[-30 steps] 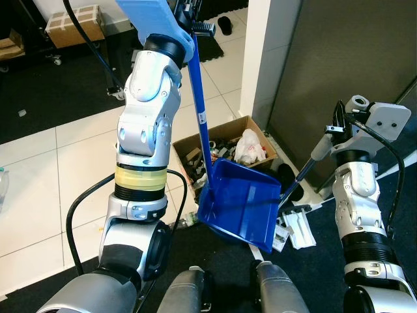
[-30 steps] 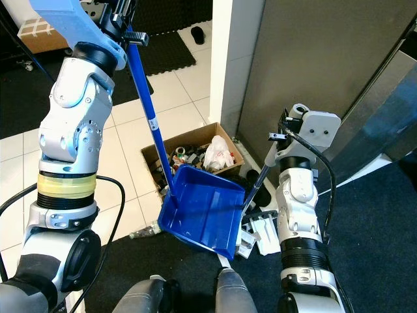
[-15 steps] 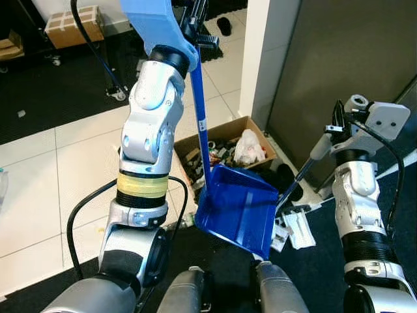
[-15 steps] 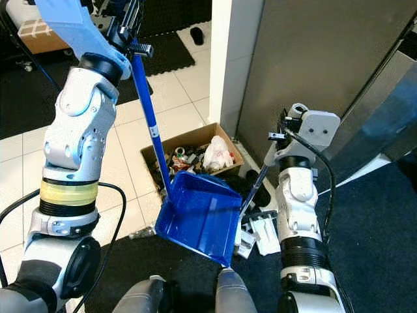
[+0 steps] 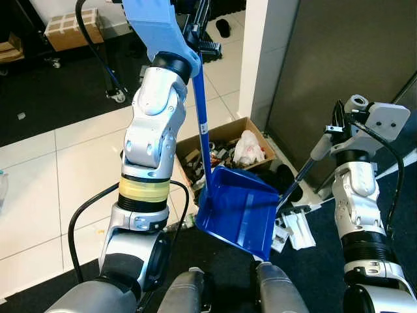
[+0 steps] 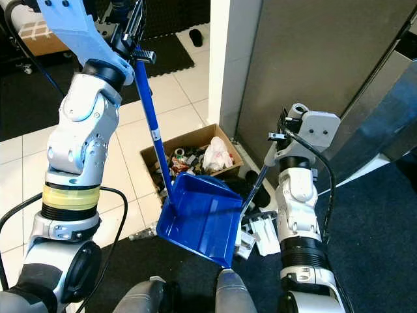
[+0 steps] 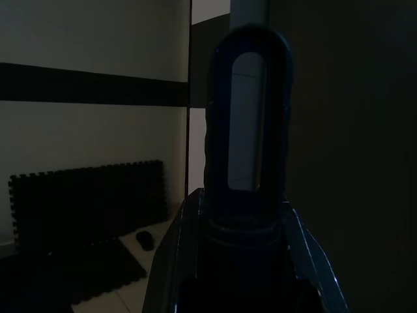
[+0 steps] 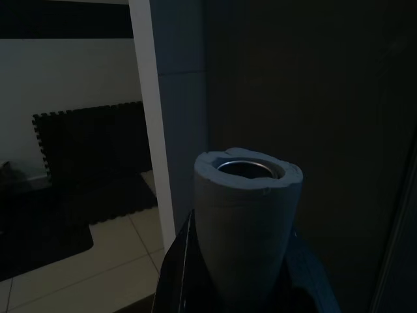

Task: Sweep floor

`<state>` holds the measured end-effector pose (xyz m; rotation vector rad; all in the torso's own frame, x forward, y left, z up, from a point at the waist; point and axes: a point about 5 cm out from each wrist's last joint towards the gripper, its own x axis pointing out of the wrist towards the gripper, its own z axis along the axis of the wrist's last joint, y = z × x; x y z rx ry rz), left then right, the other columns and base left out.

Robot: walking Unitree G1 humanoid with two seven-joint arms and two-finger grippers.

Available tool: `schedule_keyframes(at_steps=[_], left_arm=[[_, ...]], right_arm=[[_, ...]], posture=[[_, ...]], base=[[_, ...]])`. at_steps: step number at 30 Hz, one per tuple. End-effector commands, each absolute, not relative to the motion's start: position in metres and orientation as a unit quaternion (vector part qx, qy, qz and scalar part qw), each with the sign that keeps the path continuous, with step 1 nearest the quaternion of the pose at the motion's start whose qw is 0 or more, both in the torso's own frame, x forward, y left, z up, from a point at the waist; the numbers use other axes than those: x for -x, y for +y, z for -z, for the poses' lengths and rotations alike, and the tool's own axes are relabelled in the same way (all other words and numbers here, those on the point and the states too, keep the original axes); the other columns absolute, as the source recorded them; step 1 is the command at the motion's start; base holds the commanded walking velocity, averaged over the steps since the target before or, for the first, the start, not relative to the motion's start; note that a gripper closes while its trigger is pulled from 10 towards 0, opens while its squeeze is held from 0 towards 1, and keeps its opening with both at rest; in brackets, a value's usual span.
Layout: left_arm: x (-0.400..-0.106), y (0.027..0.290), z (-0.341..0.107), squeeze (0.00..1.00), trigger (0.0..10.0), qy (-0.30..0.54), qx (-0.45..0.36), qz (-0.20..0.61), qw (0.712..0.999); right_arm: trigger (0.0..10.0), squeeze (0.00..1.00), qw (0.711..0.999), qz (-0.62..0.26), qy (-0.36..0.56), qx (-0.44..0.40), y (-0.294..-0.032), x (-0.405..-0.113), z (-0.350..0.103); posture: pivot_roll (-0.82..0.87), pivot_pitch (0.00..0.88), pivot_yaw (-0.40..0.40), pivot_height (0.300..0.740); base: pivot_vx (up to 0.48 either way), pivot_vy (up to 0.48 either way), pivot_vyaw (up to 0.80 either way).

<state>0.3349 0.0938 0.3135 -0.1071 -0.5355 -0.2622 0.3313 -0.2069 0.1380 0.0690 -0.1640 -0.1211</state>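
- The left gripper [image 5: 197, 29], raised at far left, clamps the top of the dustpan's [image 5: 238, 210] long blue handle.
- The right gripper [image 5: 335, 124], on the right, grips the broom's [image 5: 301, 176] grey handle end.
- The dustpan hangs tilted just beside a cardboard box [image 5: 225, 151] of rubbish.
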Motion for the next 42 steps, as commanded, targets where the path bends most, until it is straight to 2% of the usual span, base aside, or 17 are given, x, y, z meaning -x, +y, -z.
schedule_keyframes(at_steps=[1, 42], left_arm=[[-0.329, 0.092, -0.318, 0.00, 10.0, -0.279, 0.056, 0.132, 0.950], [-0.331, 0.092, -0.303, 0.00, 10.0, -0.258, 0.038, 0.128, 0.957]], right_arm=[[10.0, 0.00, 0.991, 0.061, -0.107, -0.044, -0.207, -0.333, -0.147], [10.0, 0.00, 0.991, 0.064, -0.111, -0.042, -0.207, -0.331, -0.146]], posture=[[-0.09, 0.031, 0.024, 0.740], [-0.10, 0.018, 0.031, 0.740]], base=[[0.000, 0.000, 0.00], [0.000, 0.000, 0.00]])
